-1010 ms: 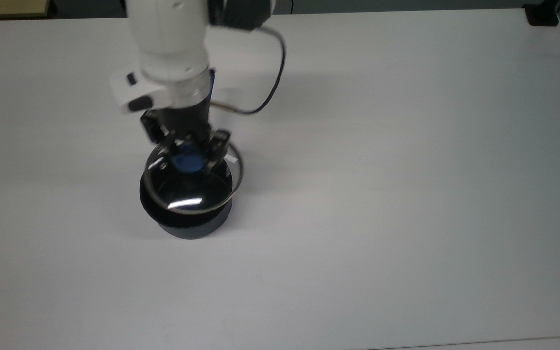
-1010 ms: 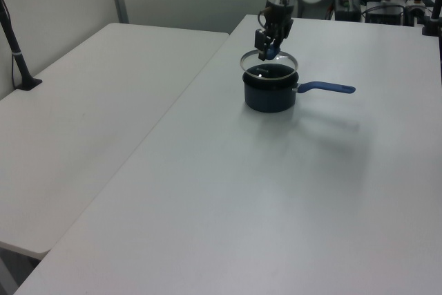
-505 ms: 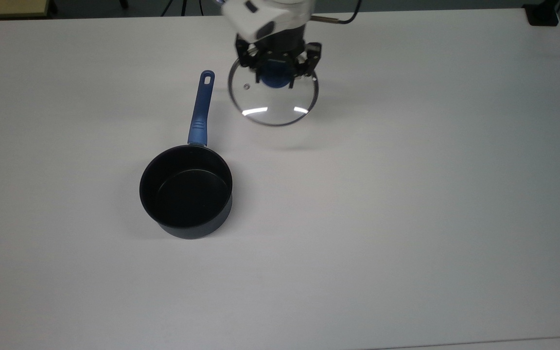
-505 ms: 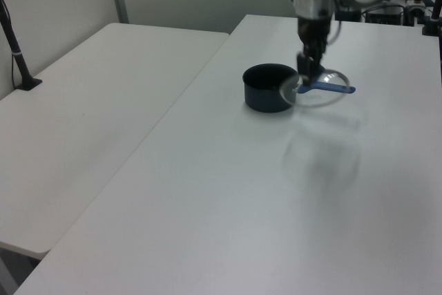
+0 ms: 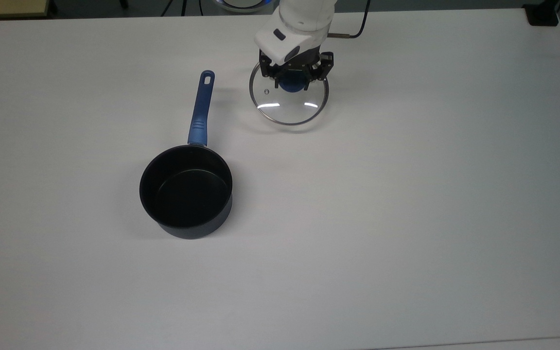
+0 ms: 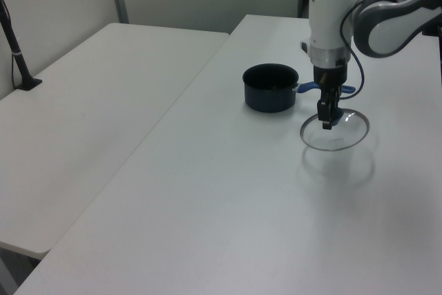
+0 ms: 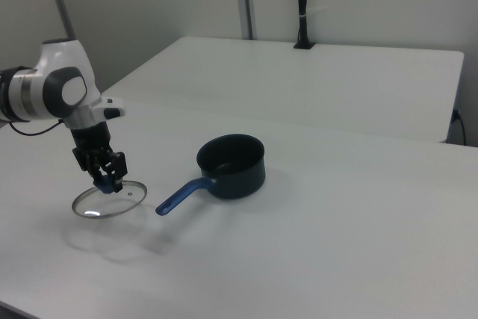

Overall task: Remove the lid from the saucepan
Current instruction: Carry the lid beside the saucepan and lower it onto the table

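Note:
The saucepan [image 5: 185, 192] stands uncovered on the white table, its dark inside showing. Its blue handle [image 5: 200, 116] points toward the top view's upper edge. The glass lid [image 5: 289, 109] with its metal rim hangs level, a little above the table, to the top view's right of the handle's end. My gripper [image 5: 293, 80] is shut on the lid's blue knob from above. In the left view the lid [image 6: 336, 136] is in front of and right of the saucepan [image 6: 269, 88], below my gripper [image 6: 325, 121]. In the right view the lid [image 7: 104, 201] and gripper [image 7: 107, 181] are left of the saucepan [image 7: 231, 164].
The white table [image 5: 406, 218] stretches wide around both things. A second white table [image 6: 103, 101] adjoins it, with a black post [image 6: 17, 53] clamped at its edge. A small black object [image 5: 542, 17] sits at the top view's upper right corner.
The lid has come off the saucepan, travelled past the handle's end, and now sits lower, close to the table. The saucepan has not moved.

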Robot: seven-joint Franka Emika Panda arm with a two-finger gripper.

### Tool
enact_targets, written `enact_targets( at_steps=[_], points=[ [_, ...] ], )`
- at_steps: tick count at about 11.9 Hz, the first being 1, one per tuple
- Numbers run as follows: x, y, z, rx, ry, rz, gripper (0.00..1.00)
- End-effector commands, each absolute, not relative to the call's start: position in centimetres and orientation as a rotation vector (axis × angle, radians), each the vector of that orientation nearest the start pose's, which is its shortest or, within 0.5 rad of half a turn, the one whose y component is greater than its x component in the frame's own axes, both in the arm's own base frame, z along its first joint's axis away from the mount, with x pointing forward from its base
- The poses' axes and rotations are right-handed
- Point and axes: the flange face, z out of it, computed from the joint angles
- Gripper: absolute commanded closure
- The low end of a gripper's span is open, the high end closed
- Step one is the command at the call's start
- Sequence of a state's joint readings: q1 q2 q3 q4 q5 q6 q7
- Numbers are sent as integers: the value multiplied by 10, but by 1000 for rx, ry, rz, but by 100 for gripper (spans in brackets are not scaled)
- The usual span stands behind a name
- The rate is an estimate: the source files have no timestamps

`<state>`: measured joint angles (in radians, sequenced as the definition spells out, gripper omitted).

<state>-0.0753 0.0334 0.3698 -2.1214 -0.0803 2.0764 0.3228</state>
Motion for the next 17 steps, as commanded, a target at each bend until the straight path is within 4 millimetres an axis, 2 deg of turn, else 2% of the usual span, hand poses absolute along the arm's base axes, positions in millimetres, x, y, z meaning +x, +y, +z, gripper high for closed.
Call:
enact_targets(
  at_steps=[1, 5, 7, 8, 9, 10, 11, 12, 13, 15, 16, 17],
  points=[
    [517, 142, 374, -3185, -123, 91, 60],
    [527, 139, 333, -3192, -158, 155, 59],
    [528, 138, 325, -3208, -183, 169, 59],
    [527, 139, 324, -3210, -186, 172, 46],
    [529, 137, 327, -3212, -159, 172, 8],
    [532, 135, 332, -3216, -89, 156, 0],
    [535, 135, 338, -3218, -60, 138, 0],
    [539, 135, 348, -3219, -22, 112, 0],
    [544, 135, 369, -3228, 51, 102, 0],
    [555, 134, 436, -3250, 173, 94, 0],
    [560, 127, 470, -3256, 231, 100, 0],
    [563, 108, 499, -3256, 300, 105, 0]
  ],
)
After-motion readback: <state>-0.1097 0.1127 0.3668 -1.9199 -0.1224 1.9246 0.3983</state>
